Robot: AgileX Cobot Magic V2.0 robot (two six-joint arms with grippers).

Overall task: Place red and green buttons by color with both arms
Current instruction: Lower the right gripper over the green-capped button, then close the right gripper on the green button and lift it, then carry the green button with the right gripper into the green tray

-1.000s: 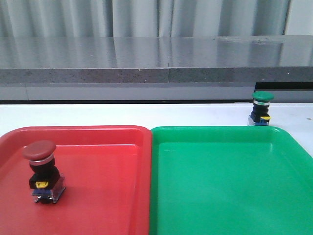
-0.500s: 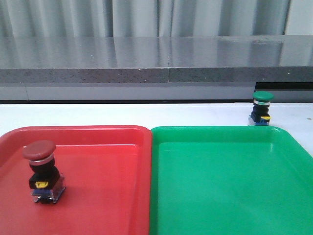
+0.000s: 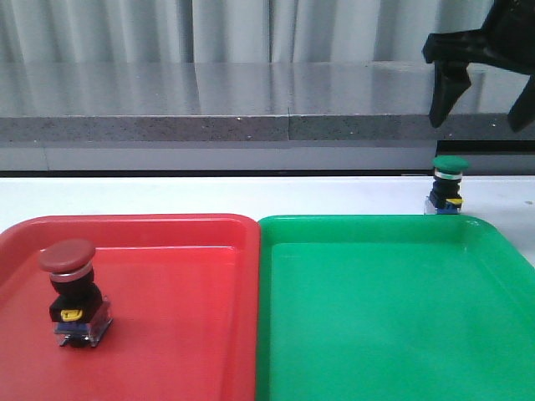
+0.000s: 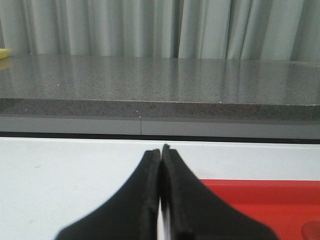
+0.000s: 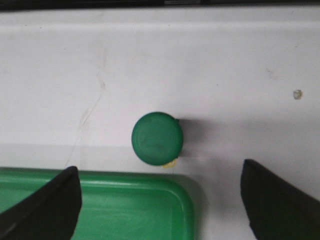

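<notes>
The red button (image 3: pixel 71 288) stands upright in the left part of the red tray (image 3: pixel 184 334). Just behind the far right corner of the green tray (image 3: pixel 376 317), the green button (image 3: pixel 447 185) stands on the white table. My right gripper (image 3: pixel 482 104) hangs open above the green button, not touching it. From the right wrist the green cap (image 5: pixel 157 138) shows from above, beyond the wide-open right gripper (image 5: pixel 159 170) and beside the green tray's corner (image 5: pixel 100 205). My left gripper (image 4: pixel 161 150) is shut on nothing, held level well above the white table by the red tray's edge (image 4: pixel 260 205); the front view does not show it.
A grey stone ledge (image 3: pixel 251 100) runs along the back of the table, with pale curtains behind it. A strip of white table (image 3: pixel 209 194) lies between the trays and the ledge. The two trays sit side by side, touching.
My right gripper has come into the front view at the top right, above the green button. Both buttons and both trays stay where they were.
</notes>
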